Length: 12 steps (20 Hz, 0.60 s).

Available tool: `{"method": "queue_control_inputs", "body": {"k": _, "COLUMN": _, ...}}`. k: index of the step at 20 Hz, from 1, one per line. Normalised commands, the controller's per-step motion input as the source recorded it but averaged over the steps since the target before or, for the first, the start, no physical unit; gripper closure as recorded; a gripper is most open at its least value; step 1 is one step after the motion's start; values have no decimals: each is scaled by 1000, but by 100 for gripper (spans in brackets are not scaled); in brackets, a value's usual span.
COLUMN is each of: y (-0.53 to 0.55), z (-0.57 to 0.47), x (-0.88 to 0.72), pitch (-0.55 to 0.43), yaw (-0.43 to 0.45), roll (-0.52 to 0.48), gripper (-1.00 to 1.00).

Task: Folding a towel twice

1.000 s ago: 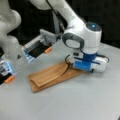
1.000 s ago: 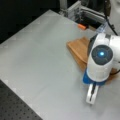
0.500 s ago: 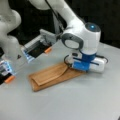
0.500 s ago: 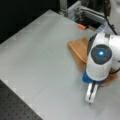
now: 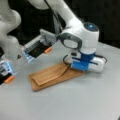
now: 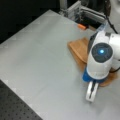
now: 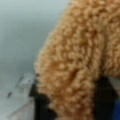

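On the grey table [image 5: 75,105] I see the towel [image 5: 50,76] lying folded into a long layered strip, its right end lifted slightly under the arm. The gripper [image 7: 72,105] sits low at that end, and in the wrist view I see its dark fingers [image 7: 41,105] pinched on the terry cloth.
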Motion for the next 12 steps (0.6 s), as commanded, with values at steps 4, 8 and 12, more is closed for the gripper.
{"method": "queue_control_inputs", "body": {"k": 4, "y": -227, "z": 281, "x": 126, "pitch": -5, "yaw": 368, "roll": 4, "gripper": 100}}
{"method": "queue_control_inputs", "body": {"k": 8, "y": -214, "z": 419, "x": 78, "pitch": 67, "yaw": 284, "roll": 78, "gripper": 100}}
{"method": "queue_control_inputs", "body": {"k": 12, "y": -126, "z": 398, "x": 80, "pitch": 200, "yaw": 89, "roll": 142, "gripper": 100}}
